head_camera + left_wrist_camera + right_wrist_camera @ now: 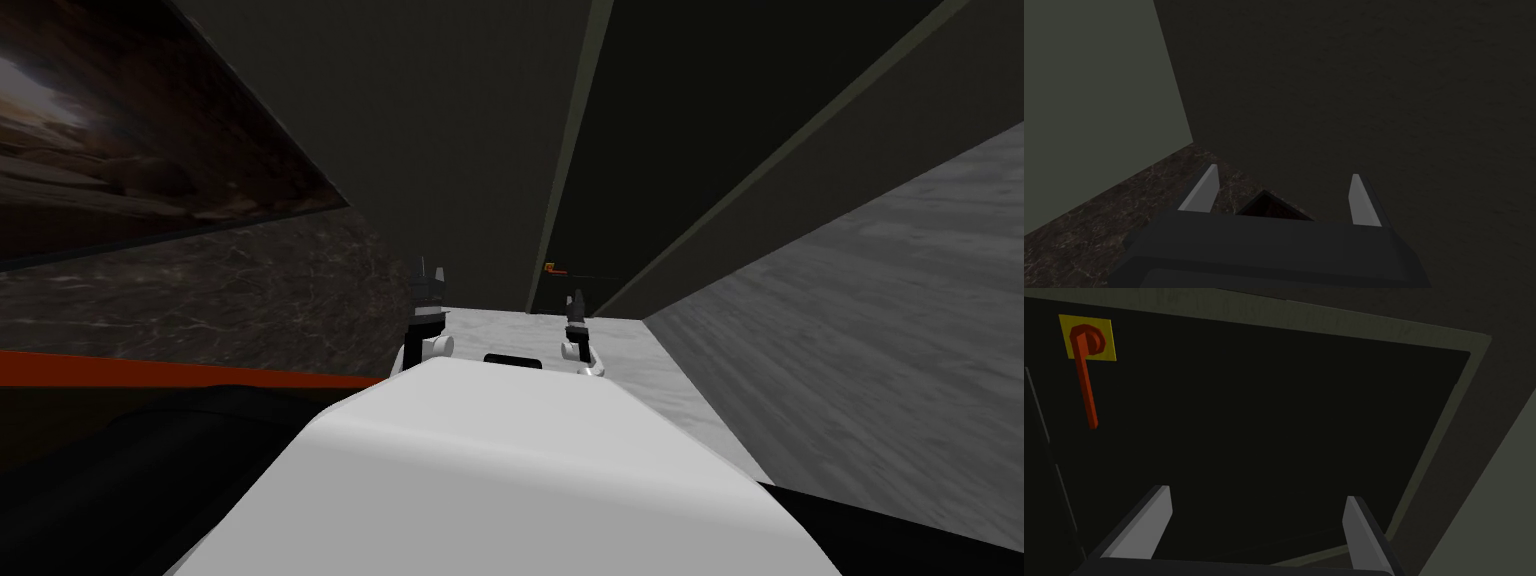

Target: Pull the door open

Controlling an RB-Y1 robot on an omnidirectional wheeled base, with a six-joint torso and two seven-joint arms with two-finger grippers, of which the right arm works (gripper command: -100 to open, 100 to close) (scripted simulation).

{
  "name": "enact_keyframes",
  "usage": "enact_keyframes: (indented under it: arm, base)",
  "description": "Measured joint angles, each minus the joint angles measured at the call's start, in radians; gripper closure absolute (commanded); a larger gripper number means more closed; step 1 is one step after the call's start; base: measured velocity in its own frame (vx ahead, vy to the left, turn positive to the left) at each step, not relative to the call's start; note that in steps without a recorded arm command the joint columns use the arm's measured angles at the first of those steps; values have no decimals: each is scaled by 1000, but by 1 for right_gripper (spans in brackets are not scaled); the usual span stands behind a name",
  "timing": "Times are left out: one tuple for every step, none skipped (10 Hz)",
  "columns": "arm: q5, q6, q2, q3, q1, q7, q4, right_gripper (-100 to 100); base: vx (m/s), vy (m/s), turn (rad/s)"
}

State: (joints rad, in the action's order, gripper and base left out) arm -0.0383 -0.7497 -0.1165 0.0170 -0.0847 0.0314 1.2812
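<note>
Facing a dark door (pixel 640 150) set in a paler frame (pixel 572 150), the robot stands close in front of it in the head view. A small orange-red handle (pixel 555 268) shows low on the door, beside the frame's near edge. The right gripper (pixel 576 298) is raised in front of the door, just short of the handle and a little below it. The left gripper (pixel 428 272) is held up well to the side of the door, before a dark marbled wall (pixel 250 290). Pale grey floor (pixel 625 340) runs up to the door's foot.

In the left wrist view, the left hand's two fingers (pixel 1199 195) stand wide apart with nothing between them.

In the right wrist view, the door is a flat, near-black panel. The handle is a red lever that hangs from a round hub on a square yellow plate (pixel 1104 348), close to one edge of the door. The right hand's fingers (pixel 1149 518) are spread wide and hold nothing. They point at the bare middle of the door, and the handle lies well off to one side of them.

The lever looks thin, rigid and smooth, so it should be easy to pinch, though it could slip. The best hold is probably across the straight bar, below the hub. The door looks like a large solid slab, so it is likely heavy. It would probably swing on hinges at the edge far from the handle, and a steady pull would suit it.
</note>
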Motion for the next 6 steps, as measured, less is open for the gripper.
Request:
enact_keyframes:
  arm:
    - [-1,-6,-3,3,11,3,-26,-100]
    - [-2,-9,-3,4,19,4,-48,-100]
    - [-4,-14,-6,8,34,7,-81,-100]
    - [-6,-16,-13,11,44,13,-105,-100]
    - [-7,-22,-14,14,57,15,-137,-100]
    - [-8,-30,-15,16,69,17,-174,-100]
  base:
    - [42,-6,27]
    - [50,-14,42]
    - [74,-14,71]
    - [58,-13,33]
    - [55,-22,53]
    - [82,-11,65]
